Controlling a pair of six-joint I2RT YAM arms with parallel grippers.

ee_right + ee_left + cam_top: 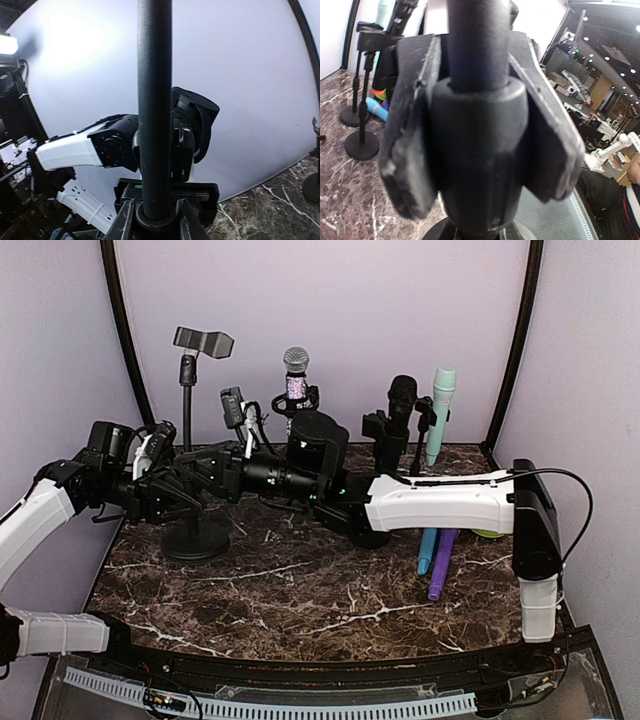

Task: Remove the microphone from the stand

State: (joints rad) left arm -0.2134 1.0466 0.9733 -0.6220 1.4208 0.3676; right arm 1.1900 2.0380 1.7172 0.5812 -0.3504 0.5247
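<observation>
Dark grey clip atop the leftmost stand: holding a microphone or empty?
Empty: dark grey clip on the tall black stand has nothing in it.

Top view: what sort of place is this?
Likely a robot test booth inside a lab: plain lilac walls around a marble-patterned table, two robot arms mounted at its near edge, and microphones lined up on stands.

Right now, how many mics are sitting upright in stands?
3. Silver-headed mic back centre; black mic to its right; teal mic farthest right. The clip on the left stand is empty. The arms may hide more.
</observation>
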